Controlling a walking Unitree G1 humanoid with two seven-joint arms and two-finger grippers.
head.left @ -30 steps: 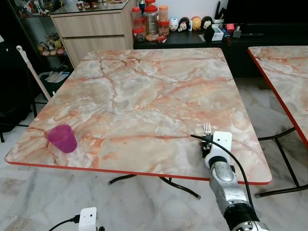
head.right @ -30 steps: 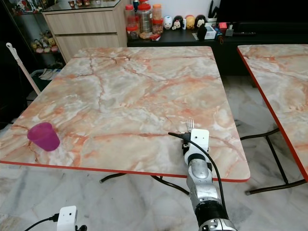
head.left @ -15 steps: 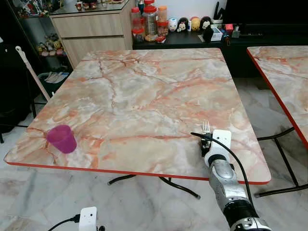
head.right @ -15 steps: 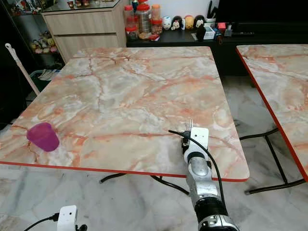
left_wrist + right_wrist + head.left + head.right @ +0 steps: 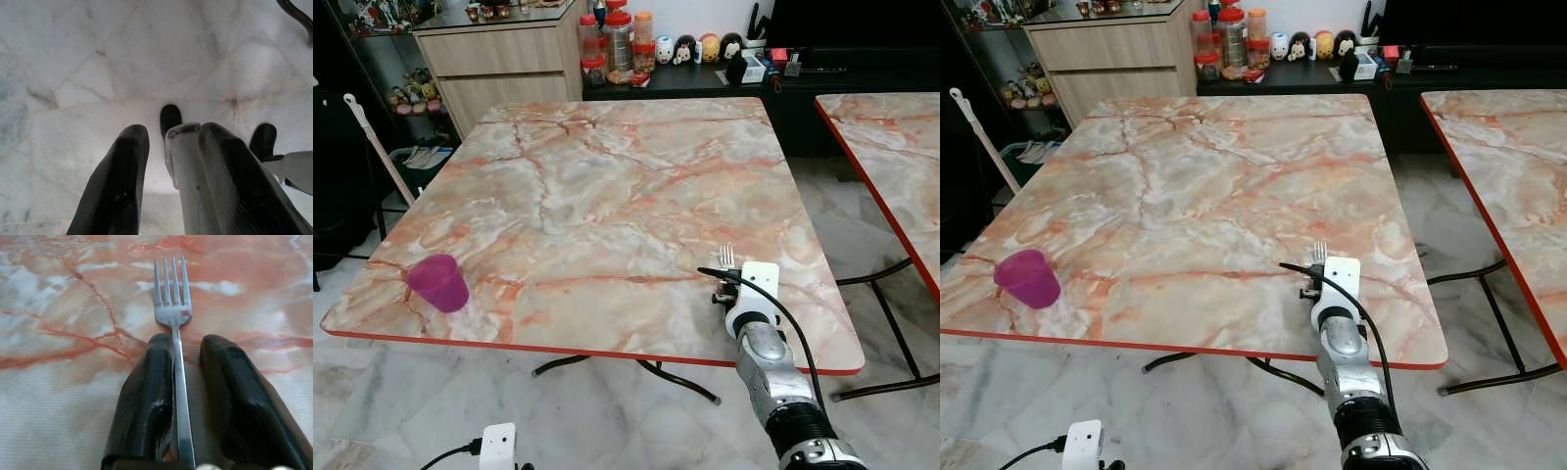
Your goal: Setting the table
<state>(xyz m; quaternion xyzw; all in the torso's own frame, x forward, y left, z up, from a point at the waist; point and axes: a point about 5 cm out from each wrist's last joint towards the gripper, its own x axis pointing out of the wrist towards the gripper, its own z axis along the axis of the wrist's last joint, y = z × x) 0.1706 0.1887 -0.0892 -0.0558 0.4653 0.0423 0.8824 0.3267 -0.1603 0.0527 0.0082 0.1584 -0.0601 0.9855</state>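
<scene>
One fork point(image 5: 173, 318) lies btw R jaws, seemingly slack | near table point(image 5: 607, 196) front-R edge | L jaws empty.

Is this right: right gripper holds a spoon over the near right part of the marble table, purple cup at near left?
Not quite: the right gripper is open around a fork, not a spoon; the right wrist view shows its four tines. It is over the near right of the marble table, purple cup near left.
</scene>
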